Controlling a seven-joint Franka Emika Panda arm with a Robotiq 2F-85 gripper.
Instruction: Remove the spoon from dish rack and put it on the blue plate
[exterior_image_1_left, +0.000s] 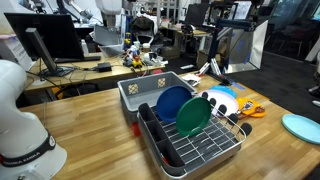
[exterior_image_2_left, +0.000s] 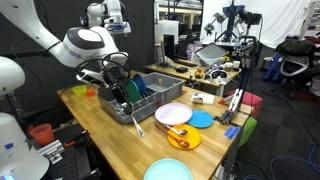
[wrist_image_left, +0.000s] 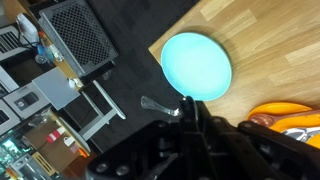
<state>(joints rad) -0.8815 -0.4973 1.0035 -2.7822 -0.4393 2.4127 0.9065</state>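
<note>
Wooden table (exterior_image_1_left: 90, 110), cluttered lab, gripper (wrist_image_left: 188, 112) holding spoon (wrist_image_left: 155, 103)

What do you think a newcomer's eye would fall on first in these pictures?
Probably the dark blue plate and green plate standing on edge in the dish rack on the wooden table. In the wrist view, the pale blue plate glows brightly near the table's edge, beside dark floor. The white robot arm bending down by the rack in an exterior view also draws attention.
</note>
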